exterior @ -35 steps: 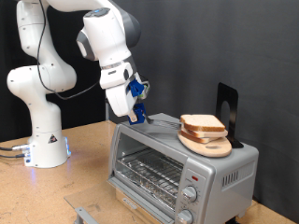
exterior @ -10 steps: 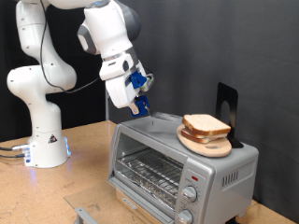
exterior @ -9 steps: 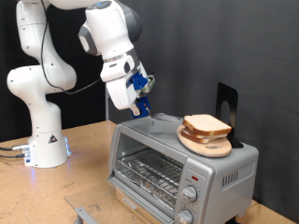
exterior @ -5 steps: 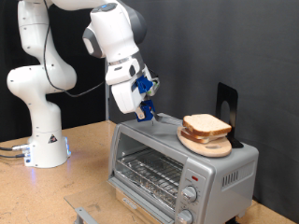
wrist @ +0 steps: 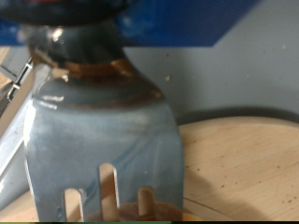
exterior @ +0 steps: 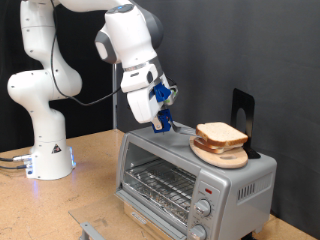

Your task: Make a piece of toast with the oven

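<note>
Pincer (exterior: 163, 121) looks clamped on the neck of a grey-blue slotted spatula (wrist: 103, 131), blade pointing toward the bread. It hangs just over the top of the boxy silver-grey toaster oven (exterior: 160, 178), which sits by the wooden table's (exterior: 90, 165) edge at the exterior view's right. The two squarish pale tan slices of toast (exterior: 220, 132) lie on a round light-wood board (exterior: 222, 156) atop the oven. My guess: the blade's angled to slide under the bread. Door looks open, rack bare.
</note>
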Controlling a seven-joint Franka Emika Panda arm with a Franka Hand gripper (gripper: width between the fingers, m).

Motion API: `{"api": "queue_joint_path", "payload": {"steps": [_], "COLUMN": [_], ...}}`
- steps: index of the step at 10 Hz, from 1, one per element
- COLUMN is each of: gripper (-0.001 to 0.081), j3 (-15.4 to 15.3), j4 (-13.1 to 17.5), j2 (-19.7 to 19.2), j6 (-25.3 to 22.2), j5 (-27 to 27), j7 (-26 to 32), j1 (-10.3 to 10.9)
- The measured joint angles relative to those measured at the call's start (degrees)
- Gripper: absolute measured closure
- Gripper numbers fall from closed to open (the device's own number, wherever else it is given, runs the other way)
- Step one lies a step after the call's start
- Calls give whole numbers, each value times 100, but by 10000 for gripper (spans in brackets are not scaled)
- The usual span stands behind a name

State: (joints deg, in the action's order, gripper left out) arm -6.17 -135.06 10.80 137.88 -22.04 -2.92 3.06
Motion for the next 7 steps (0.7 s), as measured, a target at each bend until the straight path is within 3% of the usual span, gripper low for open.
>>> {"api": "queue_joint_path", "payload": {"steps": [7], "gripper": [409], "j3": [-335], "j4": [439], "j2": [-505], "j6": [87], "j5": [402], "j7": [-494], "j1": [17]}}
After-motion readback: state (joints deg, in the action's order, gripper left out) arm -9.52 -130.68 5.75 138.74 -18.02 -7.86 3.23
